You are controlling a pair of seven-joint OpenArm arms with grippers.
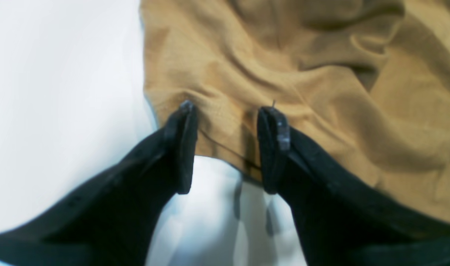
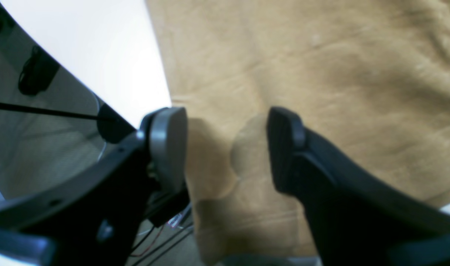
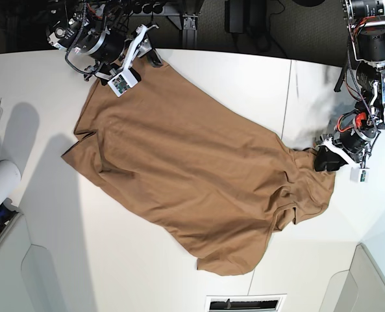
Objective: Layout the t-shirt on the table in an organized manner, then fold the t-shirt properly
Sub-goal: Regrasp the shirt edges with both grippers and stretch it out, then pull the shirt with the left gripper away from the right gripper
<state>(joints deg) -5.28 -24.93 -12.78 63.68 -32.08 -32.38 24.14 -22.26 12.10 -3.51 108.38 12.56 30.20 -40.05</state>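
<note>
T-shirt (image 3: 186, 175) is spread diagonally across the white table (image 3: 244, 78), lying mostly flat from the far-left corner of the base view toward the right edge — middle is smooth, the right end is bunched and wrinkled, and one rounded flap hangs toward the near edge of the table. Right gripper (image 2: 227, 147) sits at the far-left corner of the shirt, right at the table's edge; wrist view shows its fingers (image 2: 167, 144) apart with tan cloth lying under the gap, not pinched, and floor and cables visible past the table edge beside it. Left gripper (image 1: 227, 147) is at the opposite, right-hand end of the shirt, over the crumpled part; its fingers (image 1: 273, 147) are also apart, tips down on or just over the hem, with the cloth's edge running between them and bare table below. Can't tell whether the tips actually press the fabric. Folds pile up just ahead of the left gripper. A thin dark seam crosses the tabletop near that end. Grey-white bins (image 3: 4, 260) sit at the near corners, well apart from the shirt.
</note>
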